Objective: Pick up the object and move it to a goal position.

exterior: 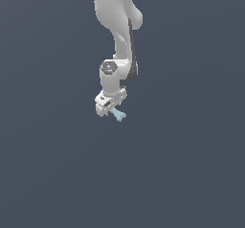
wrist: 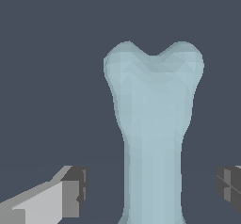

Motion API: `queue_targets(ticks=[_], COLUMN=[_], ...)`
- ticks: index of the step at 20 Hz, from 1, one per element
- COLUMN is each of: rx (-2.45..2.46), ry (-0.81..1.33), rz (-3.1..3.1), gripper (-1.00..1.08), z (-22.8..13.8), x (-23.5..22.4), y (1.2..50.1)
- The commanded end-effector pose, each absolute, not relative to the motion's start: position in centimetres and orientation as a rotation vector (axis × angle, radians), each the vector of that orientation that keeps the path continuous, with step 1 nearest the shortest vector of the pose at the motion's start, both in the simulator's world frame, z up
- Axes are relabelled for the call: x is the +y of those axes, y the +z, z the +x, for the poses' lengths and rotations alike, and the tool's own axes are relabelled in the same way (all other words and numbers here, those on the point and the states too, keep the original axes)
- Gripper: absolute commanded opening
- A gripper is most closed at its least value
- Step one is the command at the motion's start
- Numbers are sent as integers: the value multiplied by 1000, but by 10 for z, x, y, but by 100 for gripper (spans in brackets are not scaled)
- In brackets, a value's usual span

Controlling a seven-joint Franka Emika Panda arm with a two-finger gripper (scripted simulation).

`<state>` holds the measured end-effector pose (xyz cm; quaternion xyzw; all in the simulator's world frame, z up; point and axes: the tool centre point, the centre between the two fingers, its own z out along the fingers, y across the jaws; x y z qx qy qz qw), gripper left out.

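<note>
The object (wrist: 153, 124) is a pale light-blue piece with a straight stem and a wider two-lobed end. In the wrist view it fills the middle of the picture. My gripper (wrist: 153, 188) is open, with one finger (wrist: 70, 192) on each side of the stem and a visible gap between each finger and the stem. In the exterior view the white gripper (exterior: 111, 109) sits low over the object (exterior: 118, 114), whose lobed end sticks out toward the exterior view's right. The rest of the stem is hidden under the hand.
A plain dark grey-blue surface (exterior: 191, 174) lies all around. The white arm (exterior: 119, 26) comes down from the top of the exterior view. No goal marker shows.
</note>
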<state>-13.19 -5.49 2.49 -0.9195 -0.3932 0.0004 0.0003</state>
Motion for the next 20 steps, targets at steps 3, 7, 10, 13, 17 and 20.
queue_targets(ticks=[3,7,10,13,17,20], rx=[-1237,-1237,-1237,-1237,-1237,-1237], ry=[0,0,0,0,0,0], rz=[-2888,-2888,-2888,-2888,-2889,-2889], gripper=[100,-100,-100,-100,-100,-100], z=[-132,-132,-132,-132,-131,-130], x=[-55,-55,-55,-55,-55,-49], y=[15,14,14,14,15,18])
